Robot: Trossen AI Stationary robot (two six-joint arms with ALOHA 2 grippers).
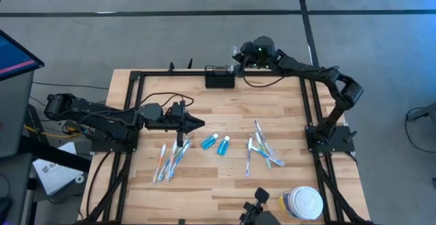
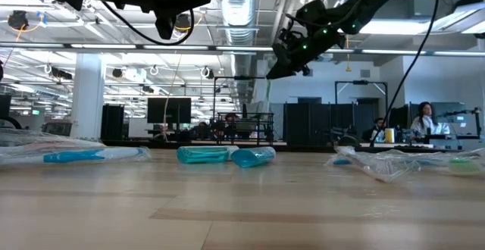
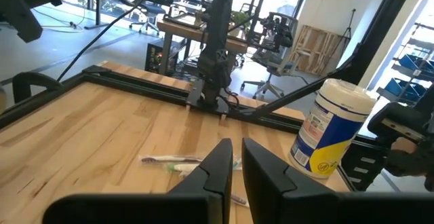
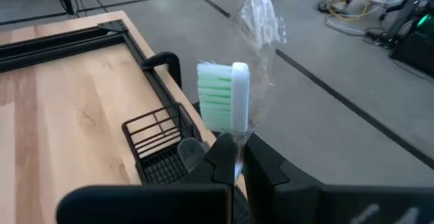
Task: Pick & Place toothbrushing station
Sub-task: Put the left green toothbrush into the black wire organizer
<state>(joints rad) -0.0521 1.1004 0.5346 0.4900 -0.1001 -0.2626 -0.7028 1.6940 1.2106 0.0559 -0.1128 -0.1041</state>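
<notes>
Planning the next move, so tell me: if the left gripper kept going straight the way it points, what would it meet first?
Probably bare table first, near the wrapped toothbrushes. The left gripper tilts down; the wipes tub sits off to one side.

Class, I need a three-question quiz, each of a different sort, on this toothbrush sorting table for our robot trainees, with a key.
1. True or false: the right gripper holds a wrapped toothbrush with green bristles.
2. What stands nearest the black wire caddy? A) right gripper B) white-lidded jar C) the two blue bottles
3. Fill in: the left gripper hangs above the table, holding ____.

Key: 1 true; 2 A; 3 nothing.
</notes>
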